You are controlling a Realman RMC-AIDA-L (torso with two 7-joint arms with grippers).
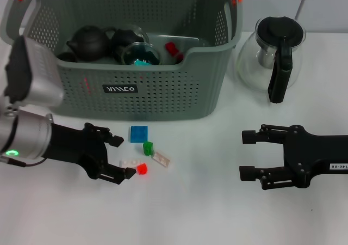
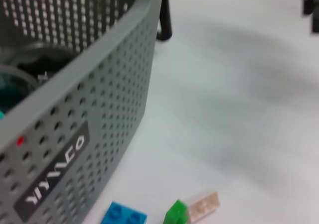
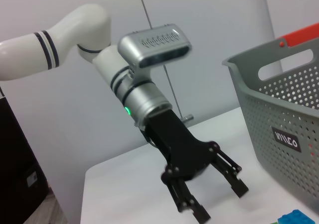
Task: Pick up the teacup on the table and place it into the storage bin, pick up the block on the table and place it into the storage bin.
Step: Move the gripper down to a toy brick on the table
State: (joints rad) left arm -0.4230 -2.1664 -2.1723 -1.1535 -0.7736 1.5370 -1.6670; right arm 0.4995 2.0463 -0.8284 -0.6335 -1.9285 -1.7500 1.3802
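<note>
One black label (image 1: pixel 120 88) with white lettering, not legible, marks the storage bin (image 1: pixel 163 92); before it, left gripper (image 1: pixel 120 157) and right gripper (image 1: pixel 246 155) hang released.

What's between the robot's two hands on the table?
In the head view, small blocks and bare white table lie between the left gripper and right gripper; the blocks cluster by the left one.

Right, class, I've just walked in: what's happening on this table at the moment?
The left gripper is open and low over a cluster of small blocks in front of the storage bin, holding nothing. Teapots and glassware already sit inside the bin. The right gripper waits open above the table, near the glass coffee pot.
</note>
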